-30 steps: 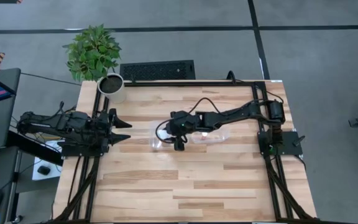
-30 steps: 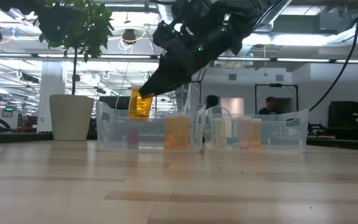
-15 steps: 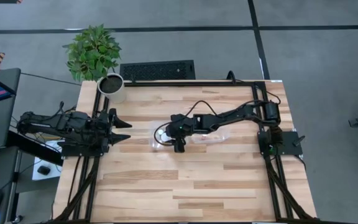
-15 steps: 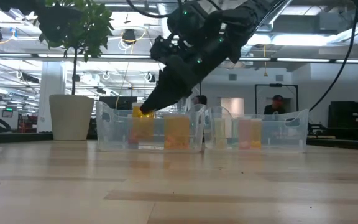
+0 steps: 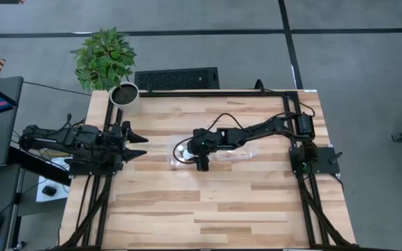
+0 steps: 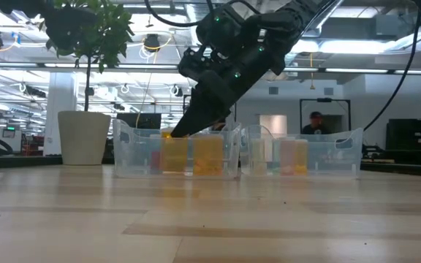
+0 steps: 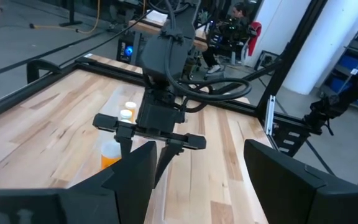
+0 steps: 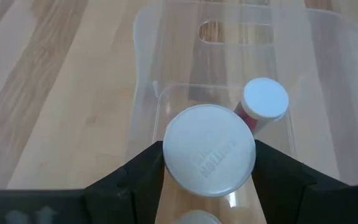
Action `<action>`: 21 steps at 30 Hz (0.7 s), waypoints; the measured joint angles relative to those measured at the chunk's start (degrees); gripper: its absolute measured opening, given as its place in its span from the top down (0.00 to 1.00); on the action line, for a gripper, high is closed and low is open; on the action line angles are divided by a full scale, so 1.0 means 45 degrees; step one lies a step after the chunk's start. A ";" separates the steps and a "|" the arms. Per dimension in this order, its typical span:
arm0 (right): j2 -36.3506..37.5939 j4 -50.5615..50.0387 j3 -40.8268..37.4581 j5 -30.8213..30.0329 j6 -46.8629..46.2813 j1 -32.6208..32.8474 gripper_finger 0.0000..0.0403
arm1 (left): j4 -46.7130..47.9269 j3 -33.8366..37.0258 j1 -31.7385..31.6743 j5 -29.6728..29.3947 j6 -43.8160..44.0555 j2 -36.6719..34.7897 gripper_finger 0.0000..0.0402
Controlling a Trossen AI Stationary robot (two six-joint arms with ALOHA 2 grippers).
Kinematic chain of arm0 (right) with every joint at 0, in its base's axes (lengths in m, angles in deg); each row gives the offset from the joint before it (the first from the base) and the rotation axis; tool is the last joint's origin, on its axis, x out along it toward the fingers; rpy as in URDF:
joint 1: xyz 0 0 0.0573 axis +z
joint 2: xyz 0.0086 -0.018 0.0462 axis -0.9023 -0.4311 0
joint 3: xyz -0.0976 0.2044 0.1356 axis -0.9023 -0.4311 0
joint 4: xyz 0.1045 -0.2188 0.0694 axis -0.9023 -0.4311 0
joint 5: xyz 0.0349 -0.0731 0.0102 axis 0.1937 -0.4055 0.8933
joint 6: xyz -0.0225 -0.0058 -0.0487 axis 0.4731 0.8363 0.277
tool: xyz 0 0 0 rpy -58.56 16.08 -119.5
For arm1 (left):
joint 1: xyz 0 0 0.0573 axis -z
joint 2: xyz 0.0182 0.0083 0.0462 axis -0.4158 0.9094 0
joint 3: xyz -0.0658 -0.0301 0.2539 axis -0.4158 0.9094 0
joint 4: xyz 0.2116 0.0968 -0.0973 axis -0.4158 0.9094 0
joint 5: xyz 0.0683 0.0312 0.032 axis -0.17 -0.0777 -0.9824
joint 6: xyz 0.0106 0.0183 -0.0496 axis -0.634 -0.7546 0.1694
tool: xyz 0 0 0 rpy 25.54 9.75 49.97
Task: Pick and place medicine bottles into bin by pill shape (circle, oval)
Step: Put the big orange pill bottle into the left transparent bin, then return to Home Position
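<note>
Holding my right gripper (image 8: 209, 163) clamped on an orange bottle (image 6: 174, 154), standing inside the left clear bin (image 6: 123, 157); left gripper (image 5: 137, 144) parked, fingers apart.

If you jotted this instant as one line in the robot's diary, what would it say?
right gripper: shut on orange bottle, lowered inside left clear bin | small bottle beside it | left gripper: open, waiting at table edge
</note>
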 joint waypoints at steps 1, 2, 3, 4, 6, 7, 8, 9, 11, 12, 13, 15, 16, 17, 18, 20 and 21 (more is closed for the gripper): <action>0.0000 -0.0003 0.0000 0.0000 0.0000 0.0000 0.43 | 0.0002 0.0000 0.0002 -0.0060 0.0000 0.0000 0.41; 0.0000 -0.0028 0.0000 0.0000 0.0000 0.0000 0.43 | 0.0003 0.0000 -0.0002 -0.0086 0.0000 0.0000 0.41; 0.0000 -0.0070 0.0000 -0.0001 0.0000 0.0000 0.43 | 0.0000 0.0000 -0.0002 -0.0115 -0.0004 0.0000 0.41; 0.0000 -0.0079 0.0000 -0.0005 -0.0003 0.0000 0.43 | 0.0000 0.0000 -0.0002 -0.0117 -0.0002 0.0000 0.41; 0.0000 -0.0097 0.0000 -0.0007 -0.0005 0.0000 0.42 | 0.0000 0.0000 -0.0002 -0.0115 0.0000 0.0000 0.41; 0.0000 -0.0104 0.0000 -0.0010 -0.0005 0.0000 0.41 | 0.0000 0.0000 -0.0002 -0.0115 0.0000 0.0000 0.41; 0.0000 -0.0107 0.0000 -0.0010 -0.0006 0.0000 0.40 | 0.0000 0.0000 -0.0002 -0.0115 0.0000 0.0000 0.41; 0.0000 -0.0124 0.0000 -0.0010 -0.0010 0.0000 0.39 | 0.0000 0.0000 -0.0002 -0.0115 0.0000 0.0000 0.41; 0.0000 -0.0191 0.0013 -0.0010 -0.0010 0.0000 0.37 | 0.0000 0.0000 -0.0002 -0.0115 0.0000 0.0000 0.41; 0.0000 -0.0246 0.0060 -0.0010 -0.0015 0.0000 0.35 | 0.0000 0.0000 -0.0002 -0.0115 0.0000 0.0000 0.41; 0.0000 -0.0273 0.0124 -0.0010 -0.0010 0.0000 0.34 | 0.0000 0.0000 -0.0002 -0.0115 0.0000 0.0000 0.41; 0.0000 -0.0264 0.0269 -0.0005 -0.0015 0.0000 0.32 | -0.0005 0.0000 -0.0002 -0.0111 0.0015 0.0000 0.41; 0.0000 -0.0278 0.0343 -0.0005 -0.0015 0.0000 0.32 | -0.0008 0.0000 -0.0002 -0.0110 0.0019 0.0000 0.41; 0.0000 -0.0354 0.0456 -0.0005 -0.0015 0.0000 0.31 | -0.0020 0.0000 -0.0002 -0.0110 0.0019 0.0000 0.41; 0.0018 -0.0523 0.0598 -0.0005 -0.0015 0.0000 0.30 | -0.0039 0.0000 -0.0002 -0.0110 0.0028 0.0000 0.41; 0.0229 -0.1186 0.0864 0.0000 0.0057 0.0000 0.29 | -0.0058 0.0000 -0.0002 -0.0110 0.0121 0.0000 0.41; 0.0336 -0.1452 0.1037 0.0000 0.0092 0.0000 0.29 | -0.0066 0.0000 0.0002 -0.0111 0.0190 0.0000 0.41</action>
